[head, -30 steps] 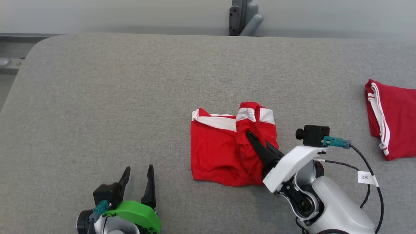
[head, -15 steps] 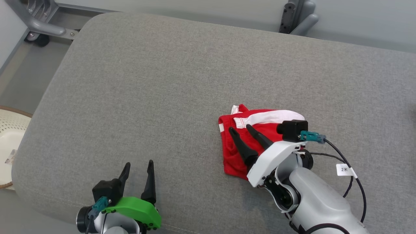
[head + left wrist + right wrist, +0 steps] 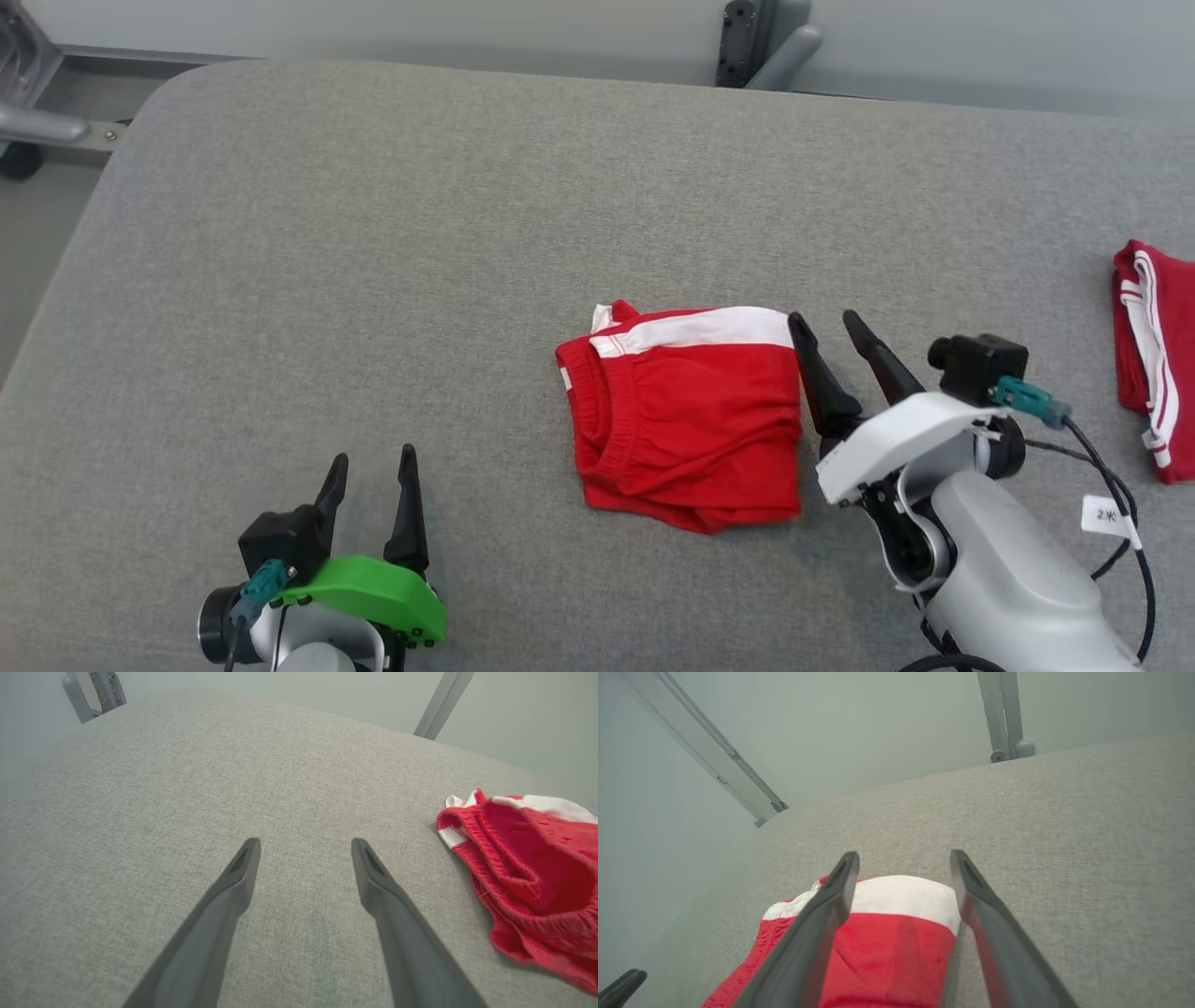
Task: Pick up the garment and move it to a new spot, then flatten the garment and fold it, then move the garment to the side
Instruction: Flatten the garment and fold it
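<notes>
The left gripper (image 3: 369, 462) sits near the front left corner of the grey padded surface (image 3: 373, 233). Its fingers are spread and hold nothing, with bare fabric beneath them. The garment lies well apart from it, off to its right.

The garment (image 3: 691, 415) is a pair of red shorts that looks already folded into a compact, nearly square block. It rests at the middle of the surface, closer to the front edge than the back. Its white band (image 3: 700, 329) runs left to right along the far side, and its elastic waistband (image 3: 602, 411) runs down the left side.

The right gripper (image 3: 822, 317) is just beside the garment's right edge, at its far right corner. Its jaws are parted and empty, and in the right wrist view its left finger hangs over the red cloth. It is clearly the nearer arm, so shifting the block aside probably falls to it.

A second red garment (image 3: 1153, 359) lies at the right edge.
</notes>
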Robot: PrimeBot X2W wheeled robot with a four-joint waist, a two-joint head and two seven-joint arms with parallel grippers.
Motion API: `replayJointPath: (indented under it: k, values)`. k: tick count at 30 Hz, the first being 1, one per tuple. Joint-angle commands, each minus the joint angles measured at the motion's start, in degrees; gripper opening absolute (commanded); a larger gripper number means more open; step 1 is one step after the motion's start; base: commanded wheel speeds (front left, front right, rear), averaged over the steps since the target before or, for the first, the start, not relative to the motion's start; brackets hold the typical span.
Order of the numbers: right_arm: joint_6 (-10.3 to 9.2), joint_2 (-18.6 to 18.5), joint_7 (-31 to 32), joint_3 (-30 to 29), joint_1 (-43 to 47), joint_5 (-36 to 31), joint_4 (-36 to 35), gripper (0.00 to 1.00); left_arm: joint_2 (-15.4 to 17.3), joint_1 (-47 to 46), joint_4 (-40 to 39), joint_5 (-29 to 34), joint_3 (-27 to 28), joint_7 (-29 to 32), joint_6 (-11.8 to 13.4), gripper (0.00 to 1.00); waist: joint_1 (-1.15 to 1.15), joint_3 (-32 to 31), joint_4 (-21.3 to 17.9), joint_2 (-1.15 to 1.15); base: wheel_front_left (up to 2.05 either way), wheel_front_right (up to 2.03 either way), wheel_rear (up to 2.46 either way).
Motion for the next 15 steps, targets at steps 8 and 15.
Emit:
replayJointPath:
  k: [8,15]
  values:
    - [0.00,2.0,-0.3,-1.9,6.3,-0.8,1.0,1.00,0.2,0.1,-0.2,0.5,-0.5,0.0,-0.2,1.00,0.00,0.3,-1.4,0.00,0.00,0.00,0.00]
    - [0.00,3.1,1.1,1.4,5.5,2.1,5.1,1.00,0.2,0.2,0.0,0.2,-0.1,0.0,-0.5,1.00,0.00,0.5,0.6,0.00,0.00,0.00,0.00]
